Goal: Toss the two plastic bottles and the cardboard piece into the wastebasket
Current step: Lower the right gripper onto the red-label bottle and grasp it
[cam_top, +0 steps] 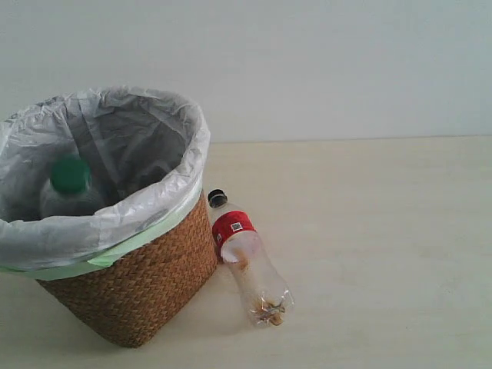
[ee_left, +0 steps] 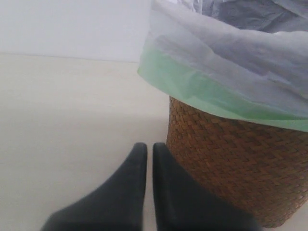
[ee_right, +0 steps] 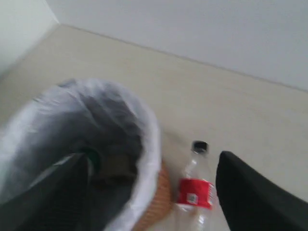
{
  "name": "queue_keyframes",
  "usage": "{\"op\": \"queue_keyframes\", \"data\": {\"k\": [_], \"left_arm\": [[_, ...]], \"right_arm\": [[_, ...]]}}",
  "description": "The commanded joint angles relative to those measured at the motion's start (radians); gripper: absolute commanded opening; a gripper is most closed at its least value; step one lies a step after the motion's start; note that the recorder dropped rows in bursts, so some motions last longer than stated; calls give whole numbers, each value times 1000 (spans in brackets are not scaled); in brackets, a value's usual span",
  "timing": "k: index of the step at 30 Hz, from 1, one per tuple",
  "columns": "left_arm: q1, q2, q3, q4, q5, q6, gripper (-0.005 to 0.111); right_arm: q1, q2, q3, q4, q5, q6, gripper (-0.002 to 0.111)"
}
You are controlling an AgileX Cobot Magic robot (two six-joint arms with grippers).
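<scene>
The wicker wastebasket (cam_top: 146, 284) with its white bag (cam_top: 115, 215) stands at the left. The green-capped bottle (cam_top: 71, 178) is upright inside it. On the table against the basket's right side lies the red-labelled bottle (cam_top: 246, 257), black cap pointing away. Neither gripper shows in the exterior view. My left gripper (ee_left: 146, 150) is shut and empty, low beside the basket wall (ee_left: 231, 168). High over the basket rim (ee_right: 149, 144) and the red-labelled bottle (ee_right: 195, 191), my right gripper (ee_right: 153, 158) is open and empty. A dim brownish shape (ee_right: 115, 168) in the basket may be the cardboard piece; it is blurred.
The pale table (cam_top: 384, 246) stretches to the right of the bottle, with a white wall (cam_top: 346, 61) behind it. The bag's green edge (ee_left: 202, 91) overhangs the basket wall near my left gripper.
</scene>
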Motion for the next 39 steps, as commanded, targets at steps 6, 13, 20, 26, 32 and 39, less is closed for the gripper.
{"op": "queue_keyframes", "data": {"k": [6,13,20,26,32,39], "left_arm": [[1,-3,4,3,-3,-5,4],[1,-3,4,3,-3,-5,4],[1,-3,4,3,-3,-5,4],[1,-3,4,3,-3,-5,4],[1,-3,4,3,-3,-5,4],[1,-3,4,3,-3,-5,4]], "right_arm": [[-14,34,58,-214,208,8,66],[-92,103,172,-214,218,-28,66],[-92,172,298,-81,149,-179,66],[-92,209,351,36,78,-291,66],[-92,254,355,47,62,-399,66],[-90,355,355,156,3,-476,66]]}}
